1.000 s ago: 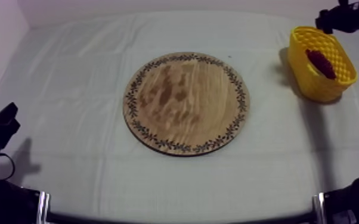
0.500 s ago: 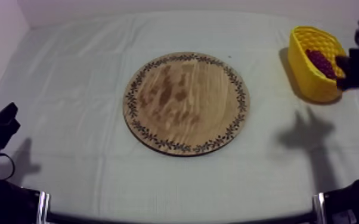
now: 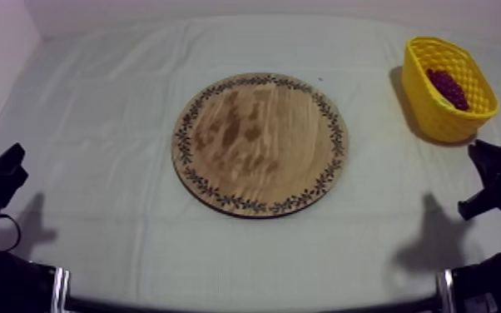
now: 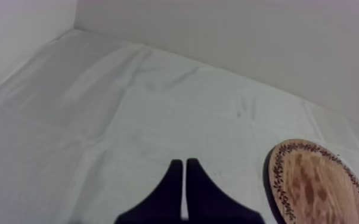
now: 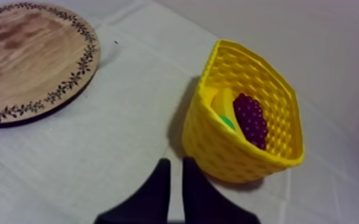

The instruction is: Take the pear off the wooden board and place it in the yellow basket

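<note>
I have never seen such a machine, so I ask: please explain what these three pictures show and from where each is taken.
It is a robot with two arms at a cloth-covered table. One camera looks down from above; one rides on each arm, behind its gripper. On the table lie a round wooden board and a yellow basket. In the basket are grapes, with something yellow and something green beside them, perhaps the pear. The left gripper and the right gripper are both shut and hold nothing.

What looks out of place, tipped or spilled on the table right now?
Nothing stands out. The wooden board lies flat and bare; the yellow basket stands upright, holding a bunch of grapes and yellow-green fruit. Nothing spilled.
</note>
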